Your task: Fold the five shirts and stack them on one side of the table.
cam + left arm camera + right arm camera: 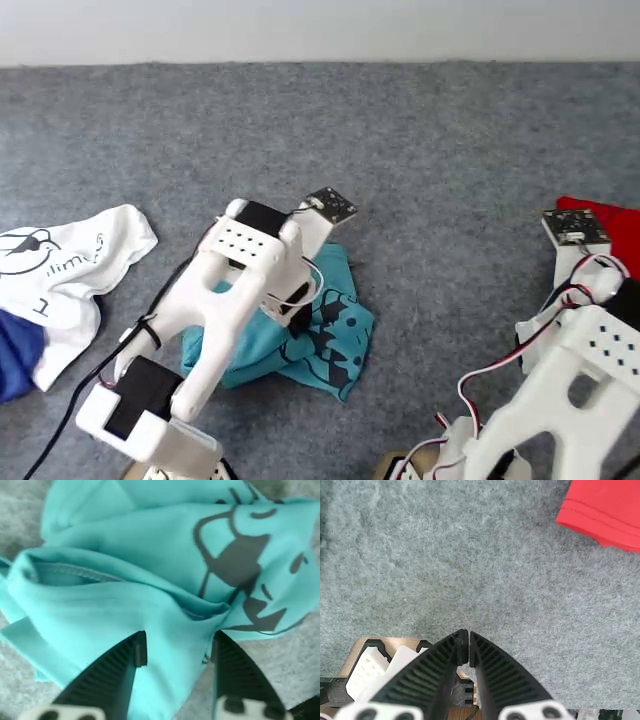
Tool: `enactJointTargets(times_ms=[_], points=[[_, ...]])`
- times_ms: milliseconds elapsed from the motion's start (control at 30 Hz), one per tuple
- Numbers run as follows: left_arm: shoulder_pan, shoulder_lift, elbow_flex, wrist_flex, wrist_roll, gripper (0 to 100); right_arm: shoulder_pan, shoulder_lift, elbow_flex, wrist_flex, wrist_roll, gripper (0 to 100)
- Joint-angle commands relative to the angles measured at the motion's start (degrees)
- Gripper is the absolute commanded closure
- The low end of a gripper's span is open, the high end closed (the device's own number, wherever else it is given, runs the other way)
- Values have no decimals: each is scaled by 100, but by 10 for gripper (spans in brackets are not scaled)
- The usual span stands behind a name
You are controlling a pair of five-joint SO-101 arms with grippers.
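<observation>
Reading the left hand (178, 647) as wide: fingers (117, 667) spread, with a bunched fold of the teal shirt (150, 565) between them. Seeing that shirt crumpled, dark print up, on the grey worktop (430, 150), directly under the left hand and spilling out past its fingertips. Reading the right hand (469, 642) as narrow: tips touching, gripping nothing, bare grey worktop beneath. Spotting the red shirt (602, 510) ahead of the right hand and off to one side, well apart from the tips, at the worktop edge. Placing the white shirt (70, 265) well apart from the left hand, on the side away from the right arm, rumpled, touching a blue shirt (15, 355) at the worktop edge. Cannot tell how the red shirt is folded, if at all.
</observation>
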Motion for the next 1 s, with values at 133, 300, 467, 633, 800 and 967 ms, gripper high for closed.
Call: enactJointTargets(times_ms=[133, 300, 467, 633, 800, 967], points=[[-246, -44, -259, -79, -70, 791, -40, -84, 0, 224, 9, 990], [-211, -44, -259, -88, -79, 791, -40, -84, 0, 224, 9, 990], [255, -53, -224, -35, -18, 791, -40, -84, 0, 224, 9, 990], [905, -44, -215, 141, 62, 791, -40, -84, 0, 224, 9, 990], [826, -35, -180, -9, 185, 791, -40, -84, 0, 224, 9, 990], [659, -35, 154, -369, 185, 791, -40, -84, 0, 224, 9, 990]])
